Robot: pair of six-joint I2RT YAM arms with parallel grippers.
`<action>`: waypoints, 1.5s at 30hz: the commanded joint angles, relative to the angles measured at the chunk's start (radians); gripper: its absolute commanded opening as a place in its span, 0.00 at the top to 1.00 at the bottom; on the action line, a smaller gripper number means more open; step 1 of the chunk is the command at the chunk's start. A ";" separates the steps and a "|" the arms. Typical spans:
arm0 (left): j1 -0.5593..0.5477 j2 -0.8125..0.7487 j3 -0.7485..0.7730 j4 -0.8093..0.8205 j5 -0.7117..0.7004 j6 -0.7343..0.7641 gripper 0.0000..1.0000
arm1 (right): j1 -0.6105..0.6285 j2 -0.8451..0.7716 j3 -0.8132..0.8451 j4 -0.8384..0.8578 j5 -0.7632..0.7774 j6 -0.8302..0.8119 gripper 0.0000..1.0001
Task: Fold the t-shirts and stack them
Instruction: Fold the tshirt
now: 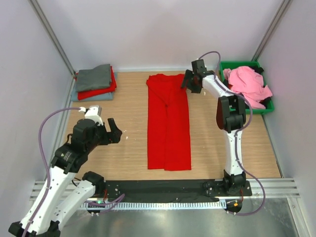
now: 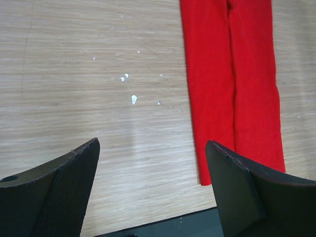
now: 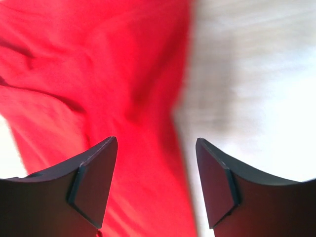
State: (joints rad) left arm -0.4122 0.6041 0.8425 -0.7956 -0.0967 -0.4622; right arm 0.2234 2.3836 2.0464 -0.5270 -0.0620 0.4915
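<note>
Right gripper (image 1: 187, 81): jaws seen apart, nothing clamped, set over the far right corner of the large bright red soft-cloth t-shirt (image 1: 168, 123). Contact with the cloth cannot be told; the wrist view is blurred.

Left gripper (image 1: 116, 131): jaws likewise apart, empty, held over bare wooden bench (image 1: 128, 94), well apart from the red shirt's left edge.

Red shirt: laid flat mid-bench as a long narrow strip, sides folded in to a centre seam. The crosswise fold is judged not yet done.

Folded stack of grey, red and light blue-grey shirts (image 1: 95, 81): noted at the far left corner. Crumpled pink shirt (image 1: 247, 84): lying in the green plastic bin (image 1: 239, 64), far right.

Risks:
- If only the upper layer is pinched at the corner, the folded-in side could be peeled open.
- With one corner lifted alone, the strip could be dragged askew, since the left side is unheld.
- A shallow grip could be lost mid-fold.
</note>
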 commanded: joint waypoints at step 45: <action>-0.652 0.545 -0.405 0.472 -0.155 -0.711 0.35 | 0.725 -1.494 -1.744 0.073 0.248 0.746 0.66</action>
State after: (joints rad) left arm -1.0550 1.1049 0.4519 -0.3351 -0.2173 -1.1549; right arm 0.9298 0.9104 0.3382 -0.4328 0.1669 1.2022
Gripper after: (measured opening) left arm 0.652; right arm 0.344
